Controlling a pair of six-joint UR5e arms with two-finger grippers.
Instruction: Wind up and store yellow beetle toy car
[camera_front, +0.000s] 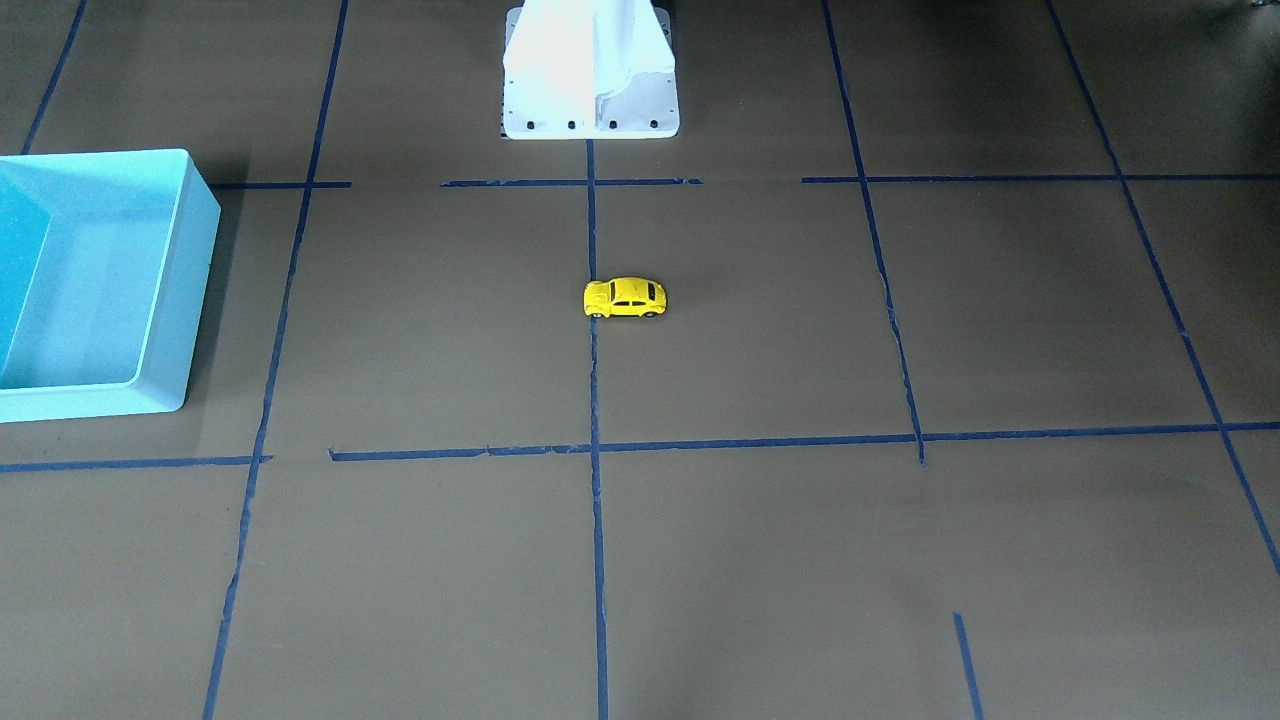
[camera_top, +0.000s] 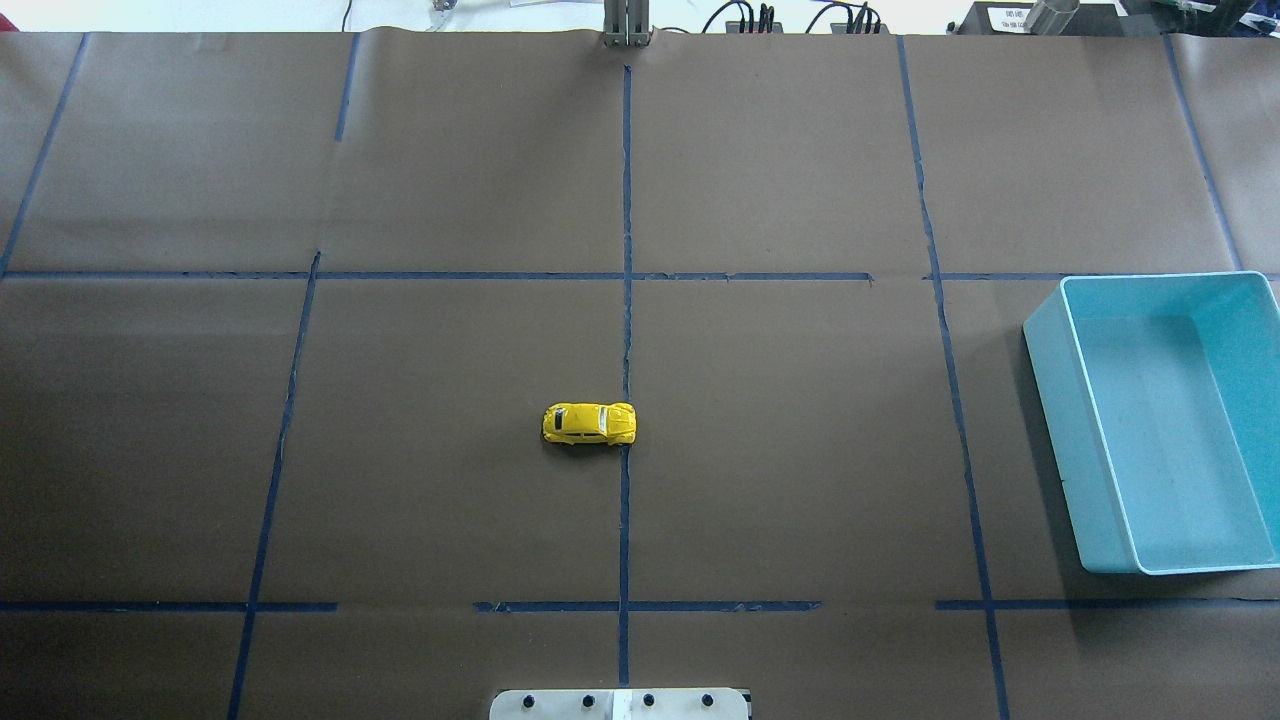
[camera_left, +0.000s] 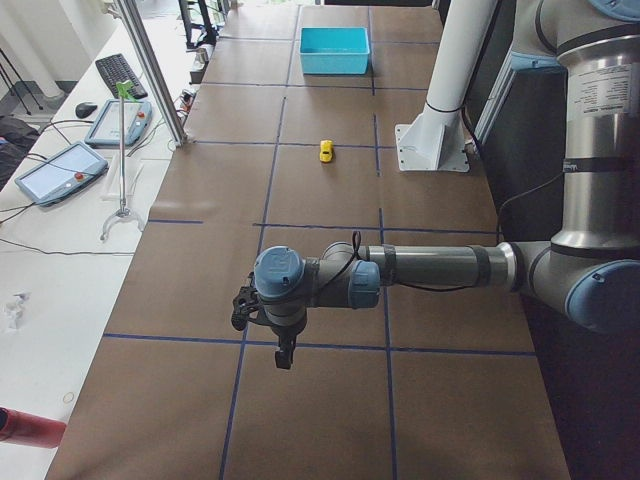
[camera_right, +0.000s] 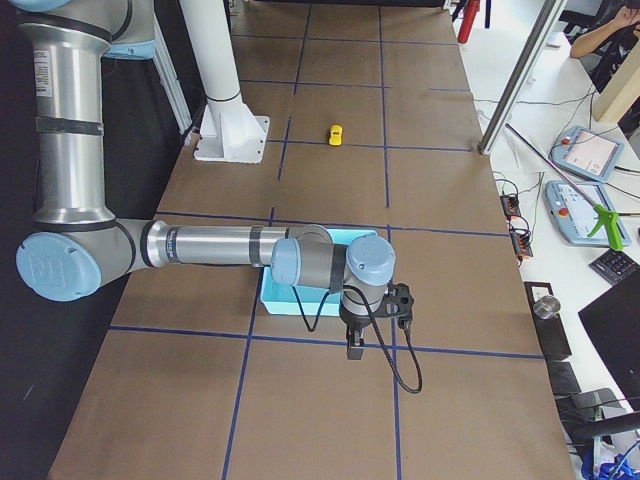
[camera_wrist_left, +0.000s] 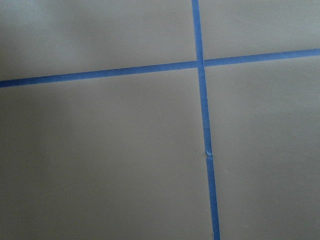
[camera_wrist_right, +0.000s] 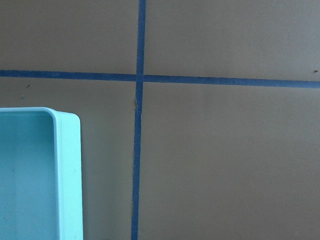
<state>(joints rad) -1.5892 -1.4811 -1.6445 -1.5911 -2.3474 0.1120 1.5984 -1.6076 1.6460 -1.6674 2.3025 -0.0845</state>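
The yellow beetle toy car (camera_top: 589, 424) stands on its wheels alone near the middle of the brown table, beside the central blue tape line; it also shows in the front view (camera_front: 625, 298) and small in the side views (camera_left: 326, 150) (camera_right: 336, 133). The turquoise bin (camera_top: 1050, 400) stands empty at the table's right end. My left gripper (camera_left: 285, 355) hangs over the left end of the table, far from the car. My right gripper (camera_right: 354, 348) hangs beside the bin (camera_right: 275, 295). Neither shows in the overhead or front view, so I cannot tell whether they are open or shut.
The white robot base (camera_front: 590, 90) stands at the table's near edge. Blue tape lines cross the table. The right wrist view shows a corner of the bin (camera_wrist_right: 67, 175). Tablets and a keyboard (camera_left: 120, 70) lie on a side bench beyond the table's far edge.
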